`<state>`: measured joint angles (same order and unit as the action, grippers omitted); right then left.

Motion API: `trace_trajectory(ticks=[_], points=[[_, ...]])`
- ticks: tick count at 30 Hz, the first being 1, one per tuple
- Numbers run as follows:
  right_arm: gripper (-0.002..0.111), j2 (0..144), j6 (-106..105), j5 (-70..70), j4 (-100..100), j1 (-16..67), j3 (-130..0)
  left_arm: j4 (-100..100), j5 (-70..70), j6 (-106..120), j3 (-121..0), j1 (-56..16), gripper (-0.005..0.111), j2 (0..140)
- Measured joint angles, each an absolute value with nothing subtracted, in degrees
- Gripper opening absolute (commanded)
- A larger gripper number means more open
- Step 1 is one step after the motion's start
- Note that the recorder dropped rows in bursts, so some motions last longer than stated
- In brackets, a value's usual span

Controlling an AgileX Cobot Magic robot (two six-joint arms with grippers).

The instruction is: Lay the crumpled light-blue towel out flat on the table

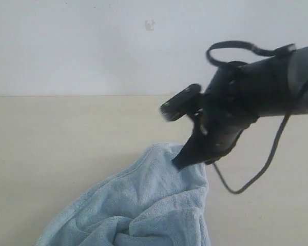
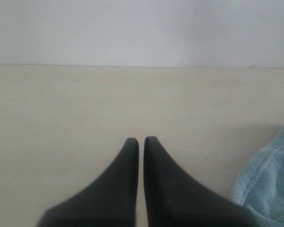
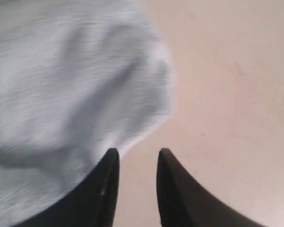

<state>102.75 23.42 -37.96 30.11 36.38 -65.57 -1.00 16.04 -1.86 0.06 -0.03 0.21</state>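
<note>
**On the table, a soft heap with its corners hidden**

Wide and pale, the table (image 1: 51, 143) has bare room on every side for spreading. The towel (image 1: 143, 205) lies crumpled near the middle of the exterior view. It rises to a peak under the right arm and runs out past the lower edge.

It looks light, limp and fluffy. The pile should hold well in a pinch, but the cloth will likely sag, drag and keep its folds. A hem or corner is probably the best hold, ideally two neighbouring corners drawn apart.

The right gripper (image 3: 138, 151) is above the towel's top edge with its jaws partly apart. Cloth shows behind one finger, bare table shows in the gap, and I see nothing pinched. The left gripper (image 2: 141, 139) is pressed together and empty over bare table, with the towel off to one side.

No corner, hem stitching or label can be made out. The right wrist view is blurred. In the exterior view the arm's bulk hides part of the cloth, and the left arm does not show there.
</note>
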Motion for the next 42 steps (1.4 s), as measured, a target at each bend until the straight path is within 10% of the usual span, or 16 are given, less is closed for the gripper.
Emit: trace_trajectory(ticks=[5,14,24,27,32,42], points=[[0.000,102.75,15.82,-36.14,18.52,20.15,-65.57,-1.00,16.04,-1.86,0.06,-0.03,0.004,0.21],[0.054,102.75,-46.01,-41.55,-48.54,5.70,-64.51,-1.00,16.04,-1.86,0.06,-0.03,0.004,0.21],[0.055,109.90,-57.79,-43.13,-55.93,11.97,-64.21,-1.00,16.04,-1.86,0.06,-0.03,0.004,0.21],[0.047,112.25,-57.86,-41.55,-55.93,12.51,-63.89,-1.00,16.04,-1.86,0.06,-0.03,0.004,0.21],[0.000,112.66,-58.60,-44.55,-58.69,12.51,-65.09,-1.00,16.04,-1.86,0.06,-0.03,0.004,0.21],[0.000,109.30,-58.81,-63.01,-62.39,14.69,-74.71,-1.00,16.04,-1.86,0.06,-0.03,0.004,0.21]])
